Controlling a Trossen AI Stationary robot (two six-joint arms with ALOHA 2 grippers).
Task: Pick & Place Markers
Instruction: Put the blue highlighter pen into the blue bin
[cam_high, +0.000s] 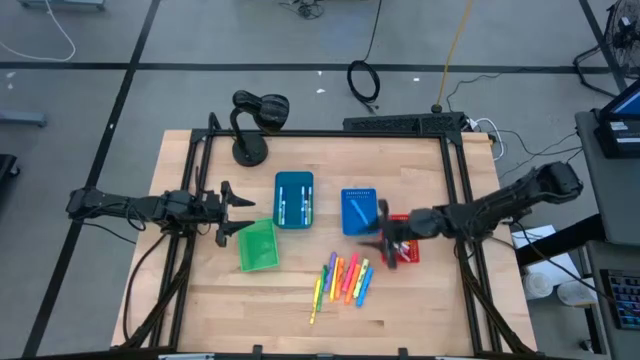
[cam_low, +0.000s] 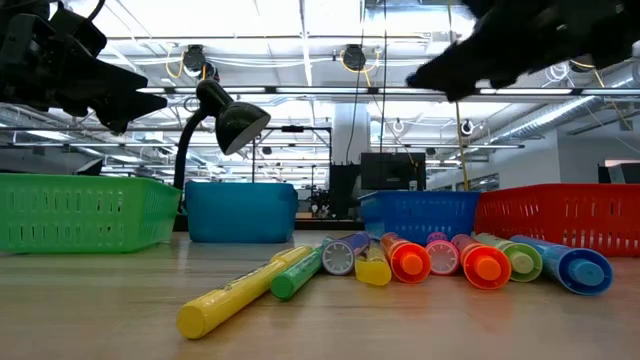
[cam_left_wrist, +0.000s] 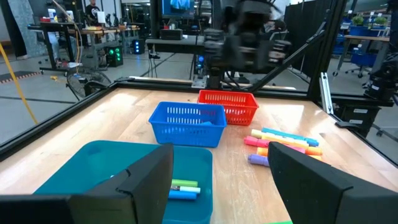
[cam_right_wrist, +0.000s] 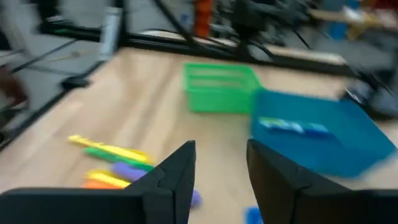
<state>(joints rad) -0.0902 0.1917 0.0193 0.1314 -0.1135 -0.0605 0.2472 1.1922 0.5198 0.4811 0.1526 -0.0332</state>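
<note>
The markers (cam_high: 343, 281) lie in a loose row on the wooden table (cam_high: 420, 300) toward its near edge, neon yellow, green, orange, pink, purple and blue; in the low view the yellow marker (cam_low: 235, 295) and a green one lie nearest the camera. A few more markers rest inside the teal bin (cam_high: 294, 199) at the table's middle. To its right stands the blue basket (cam_high: 359, 210), with the red basket (cam_high: 407, 248) just beyond it on the right, and the green basket (cam_high: 257, 245) sits left of the teal bin, nearer the front. The right gripper (cam_high: 384, 240) hangs above the gap between the blue and red baskets, its fingers (cam_right_wrist: 171, 180) parted with nothing between them. The left gripper (cam_high: 228, 212) waits at the left side beside the green basket, its fingers (cam_left_wrist: 146, 180) spread wide and empty. A black desk lamp (cam_high: 255, 120) stands at the far left of the table.
</note>
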